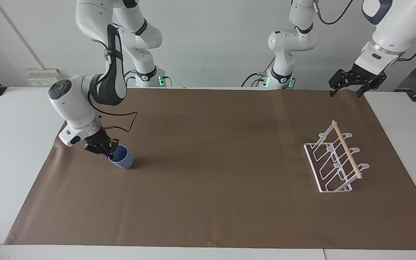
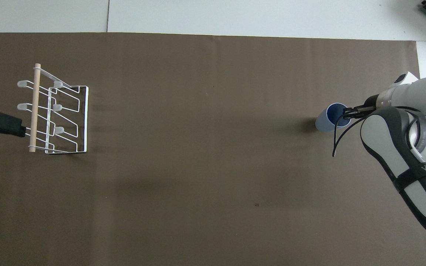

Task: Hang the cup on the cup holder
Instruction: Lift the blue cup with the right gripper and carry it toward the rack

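The light-blue cup (image 1: 124,160) (image 2: 325,121) is at the right arm's end of the brown mat, tilted with its mouth toward the right arm. My right gripper (image 1: 111,148) (image 2: 346,112) is shut on its rim, one finger inside the mouth. Whether the base still rests on the mat I cannot tell. The white wire cup holder (image 1: 324,169) (image 2: 81,118), with a wooden rod across its top, stands at the left arm's end and holds nothing. My left gripper (image 1: 345,93) (image 2: 10,126) waits open in the air over the mat's edge by the holder.
The brown mat (image 1: 215,151) (image 2: 205,147) covers most of the white table, and a wide bare stretch of it lies between cup and holder. A black cable (image 1: 128,121) loops from the right wrist above the mat.
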